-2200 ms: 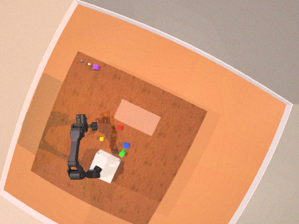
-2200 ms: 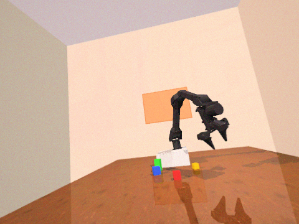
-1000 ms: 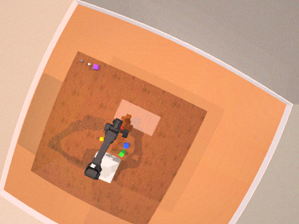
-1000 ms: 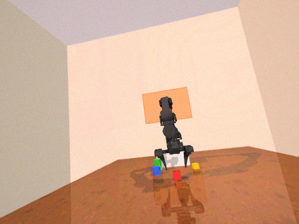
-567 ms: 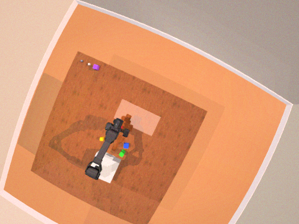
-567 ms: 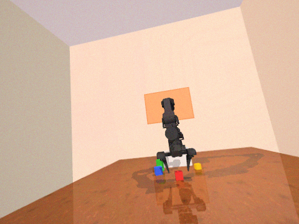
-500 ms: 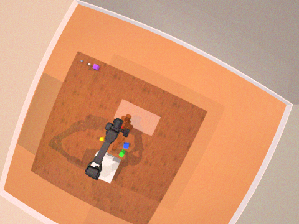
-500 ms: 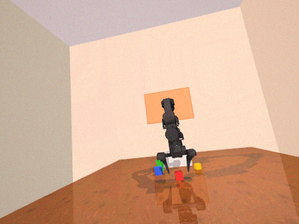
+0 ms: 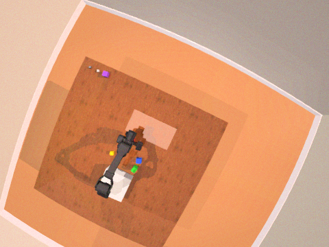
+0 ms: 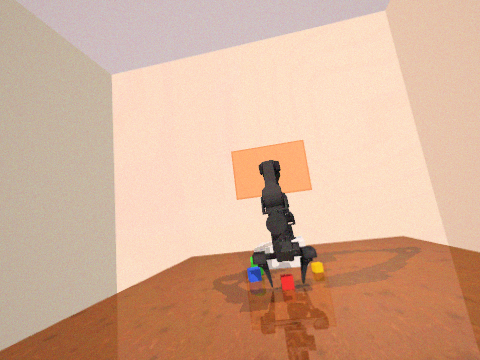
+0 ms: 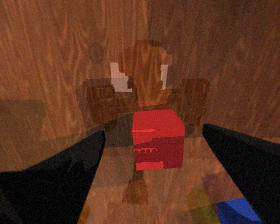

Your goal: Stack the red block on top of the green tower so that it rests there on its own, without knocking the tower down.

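Note:
The red block (image 9: 136, 140) (image 10: 287, 282) (image 11: 159, 142) sits on the brown surface, mostly hidden under the arm in the top view. My gripper (image 10: 288, 284) (image 11: 153, 131) is open and empty, pointing down. Its fingertips appear on either side of the red block, with a gap on each side and no contact visible. How far down the tips reach beside the block is hard to tell. The green tower (image 9: 134, 169) (image 10: 253, 262) stands near the white base, partly hidden behind the blue block and gripper in the exterior view; it is not seen in the wrist view.
A blue block (image 9: 138, 160) (image 10: 254, 274) (image 11: 240, 211) stands close to the green tower. A yellow block (image 9: 112, 153) (image 10: 317, 267) lies on the arm's other side. A purple block (image 9: 105, 74) and two tiny objects lie near the far corner. The white base (image 9: 120, 189) is beside the tower.

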You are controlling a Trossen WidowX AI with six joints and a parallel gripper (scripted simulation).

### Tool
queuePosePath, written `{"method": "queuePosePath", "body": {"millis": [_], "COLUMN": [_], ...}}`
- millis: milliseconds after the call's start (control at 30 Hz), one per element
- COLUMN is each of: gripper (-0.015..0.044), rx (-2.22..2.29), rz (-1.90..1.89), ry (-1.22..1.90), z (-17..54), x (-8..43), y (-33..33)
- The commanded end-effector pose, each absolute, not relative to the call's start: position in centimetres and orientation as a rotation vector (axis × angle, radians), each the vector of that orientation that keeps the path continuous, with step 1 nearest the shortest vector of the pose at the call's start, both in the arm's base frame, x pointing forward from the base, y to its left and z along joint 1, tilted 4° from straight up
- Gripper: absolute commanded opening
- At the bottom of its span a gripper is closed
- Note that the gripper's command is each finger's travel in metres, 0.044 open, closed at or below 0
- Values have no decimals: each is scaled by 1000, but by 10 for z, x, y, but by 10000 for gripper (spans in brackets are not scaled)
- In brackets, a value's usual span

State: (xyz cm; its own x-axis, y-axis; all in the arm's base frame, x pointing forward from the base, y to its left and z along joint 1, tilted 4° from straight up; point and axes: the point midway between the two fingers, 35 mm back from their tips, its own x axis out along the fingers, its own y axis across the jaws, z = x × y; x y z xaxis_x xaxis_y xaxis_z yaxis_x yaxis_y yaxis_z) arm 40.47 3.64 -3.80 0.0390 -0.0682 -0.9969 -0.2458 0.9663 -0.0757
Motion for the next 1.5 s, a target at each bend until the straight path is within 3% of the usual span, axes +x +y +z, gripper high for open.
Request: {"method": "queuePosePath", "body": {"millis": [0,200,567,800,933,1467], "gripper": [440,440,151,105,0,0], "rx": [-258,-258,-258,-258,-258,-258], "rz": [139,139,139,139,140,140], "ry": [1526,1526,1526,1526,1526,1526], "z": [-38,-38,-38,-38,-26,64], "x": [406,406,406,406,405,401], "y": [36,36,36,36,37,44]}}
